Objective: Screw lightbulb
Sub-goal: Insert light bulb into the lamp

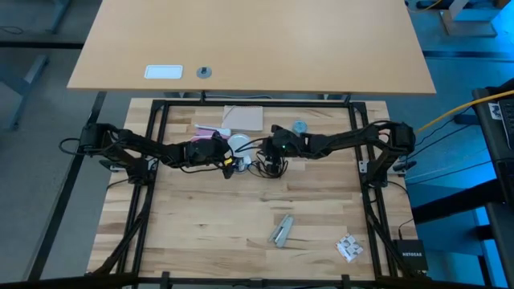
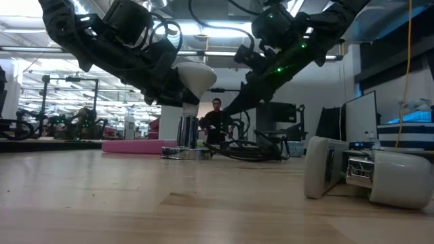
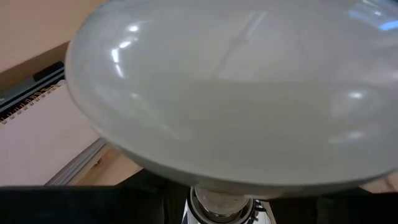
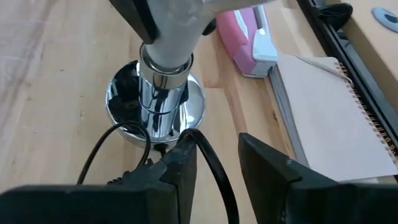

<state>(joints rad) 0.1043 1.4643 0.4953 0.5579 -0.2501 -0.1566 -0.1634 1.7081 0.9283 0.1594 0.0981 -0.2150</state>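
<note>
In the low view, nearest the camera at the lower right of the frame, a white cylindrical device (image 2: 359, 173) lies on its side on the wooden surface (image 2: 135, 203). Farther back, at centre left, the silvery socket (image 2: 186, 139) stands upright on its round base, and the lightbulb (image 2: 195, 78) sits on top of it, neck down in the socket and globe up. The left gripper (image 2: 169, 81) comes in from the upper left of that frame, and its fingers close on the bulb from the side; the left wrist view is almost filled by the frosted globe (image 3: 236, 99), with the neck and metal collar at the bottom centre. The right gripper (image 4: 214, 168) stands just beside the socket, and in its wrist view its two dark fingers (image 4: 183, 168) are parted with a narrow gap, holding nothing, with the socket's thin black cord (image 4: 211, 165) curving up between them. Past the socket in the same view, a pink object (image 4: 239, 31) lies at the top centre, with a spiral notebook (image 4: 329, 118) to its right. In the high view, both arms meet at the middle of the frame above the socket, a small blue-grey cap (image 1: 300, 127) lies just above the right arm, and a folded metal piece (image 1: 281, 230) and a small white packet (image 1: 348, 247) lie well apart at the lower right. In the room behind, a person (image 2: 215, 118) shows at the centre of the low view.
</note>
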